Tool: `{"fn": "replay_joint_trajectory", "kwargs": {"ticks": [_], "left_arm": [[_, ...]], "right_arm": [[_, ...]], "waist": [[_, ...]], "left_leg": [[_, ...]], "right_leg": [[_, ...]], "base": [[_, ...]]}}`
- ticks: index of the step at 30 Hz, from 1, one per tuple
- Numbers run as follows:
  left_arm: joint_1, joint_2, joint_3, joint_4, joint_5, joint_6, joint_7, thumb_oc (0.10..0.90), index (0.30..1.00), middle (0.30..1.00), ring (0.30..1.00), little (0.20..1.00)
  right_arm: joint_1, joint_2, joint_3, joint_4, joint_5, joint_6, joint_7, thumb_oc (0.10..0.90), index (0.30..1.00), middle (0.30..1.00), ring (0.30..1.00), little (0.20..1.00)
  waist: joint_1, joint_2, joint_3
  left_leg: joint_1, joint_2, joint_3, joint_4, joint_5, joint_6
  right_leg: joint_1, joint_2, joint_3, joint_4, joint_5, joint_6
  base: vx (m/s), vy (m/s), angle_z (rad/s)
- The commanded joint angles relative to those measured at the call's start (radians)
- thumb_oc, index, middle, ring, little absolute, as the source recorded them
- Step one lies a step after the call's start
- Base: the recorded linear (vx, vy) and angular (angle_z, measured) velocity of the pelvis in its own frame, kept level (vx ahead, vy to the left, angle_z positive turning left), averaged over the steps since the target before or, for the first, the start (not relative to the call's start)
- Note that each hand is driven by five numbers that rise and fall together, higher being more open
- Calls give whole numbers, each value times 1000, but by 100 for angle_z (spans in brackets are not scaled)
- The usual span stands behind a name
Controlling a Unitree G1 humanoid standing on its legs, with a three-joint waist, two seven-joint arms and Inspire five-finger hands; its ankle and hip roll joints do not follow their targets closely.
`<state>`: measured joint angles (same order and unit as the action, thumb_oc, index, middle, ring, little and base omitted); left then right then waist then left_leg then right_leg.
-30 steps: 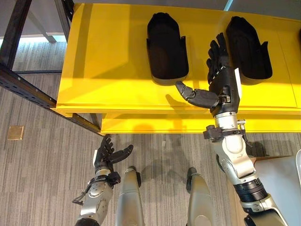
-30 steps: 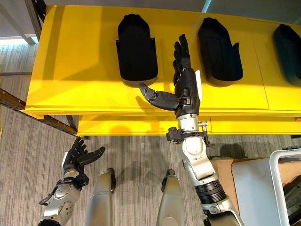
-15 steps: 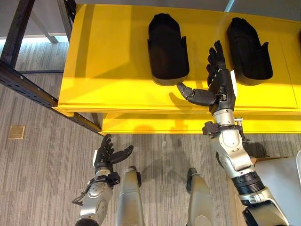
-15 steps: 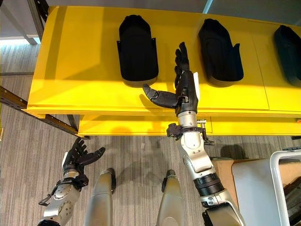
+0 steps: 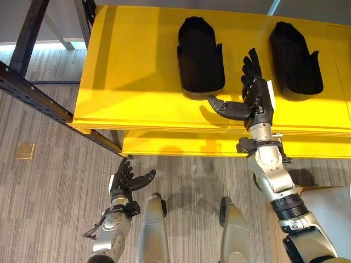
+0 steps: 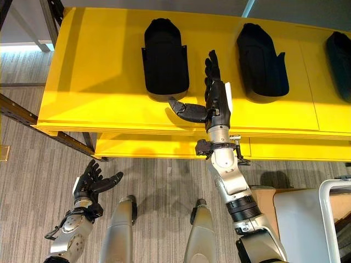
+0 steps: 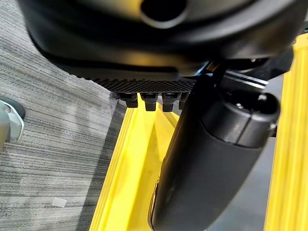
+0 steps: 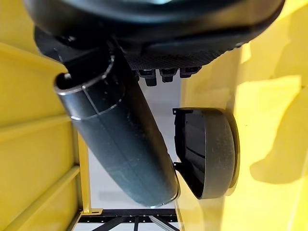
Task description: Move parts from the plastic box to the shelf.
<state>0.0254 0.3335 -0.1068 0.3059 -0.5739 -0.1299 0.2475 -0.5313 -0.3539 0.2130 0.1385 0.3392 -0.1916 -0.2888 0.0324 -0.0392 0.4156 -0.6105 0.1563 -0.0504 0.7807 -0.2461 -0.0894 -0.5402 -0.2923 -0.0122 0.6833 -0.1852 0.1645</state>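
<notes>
Black moulded parts lie on the yellow shelf point(image 5: 137, 71): one part point(image 5: 201, 56) left of my right hand, a second part point(image 5: 295, 61) to its right, and a third part point(image 6: 342, 57) at the far right edge. My right hand point(image 5: 255, 98) is open above the shelf between the first two parts, fingers straight, thumb out towards the left part and holding nothing. In the right wrist view the part point(image 8: 211, 151) lies past the thumb point(image 8: 120, 139). My left hand point(image 5: 125, 181) hangs open low over the floor, below the shelf's front edge.
A dark metal rack frame point(image 5: 38, 71) runs along the shelf's left side. A lower yellow ledge point(image 5: 181, 145) sits under the shelf front. A white and grey box corner point(image 6: 315, 219) shows at the lower right. Grey carpet point(image 5: 49, 186) lies below.
My right hand has lowered a little towards the shelf, still open. The camera has shifted slightly. The left hand has not moved.
</notes>
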Motion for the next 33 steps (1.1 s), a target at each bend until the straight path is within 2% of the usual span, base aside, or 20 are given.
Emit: {"fn": "replay_joint_trajectory", "kwargs": {"ticks": [1, 18, 33], "left_arm": [[7, 58, 13, -84, 26, -72, -22, 900, 1000, 1000, 1000, 1000], [4, 62, 12, -84, 20, -74, -30, 900, 1000, 1000, 1000, 1000], [3, 68, 13, -90, 15, -77, -33, 900, 1000, 1000, 1000, 1000]], "right_arm": [[-126, -8, -56, 5, 23, -87, 9, 900, 1000, 1000, 1000, 1000], [-176, -15, -20, 149, 46, -45, 28, 900, 1000, 1000, 1000, 1000], [-222, -12, 14, 187, 43, -32, 46, 900, 1000, 1000, 1000, 1000]], "waist": [[19, 0, -68], [31, -2, -62], [42, -1, -57]], "left_leg": [[-37, 7, -69, -48, 39, 15], [-37, 4, -72, -45, 37, 16], [-39, 3, -74, -43, 40, 18]], "right_leg": [[84, 5, -17, 29, -62, -64], [84, 3, -20, 35, -63, -64], [82, 4, -21, 40, -65, -67]], "base": [[0, 0, 0], [0, 0, 0], [0, 0, 0]]}}
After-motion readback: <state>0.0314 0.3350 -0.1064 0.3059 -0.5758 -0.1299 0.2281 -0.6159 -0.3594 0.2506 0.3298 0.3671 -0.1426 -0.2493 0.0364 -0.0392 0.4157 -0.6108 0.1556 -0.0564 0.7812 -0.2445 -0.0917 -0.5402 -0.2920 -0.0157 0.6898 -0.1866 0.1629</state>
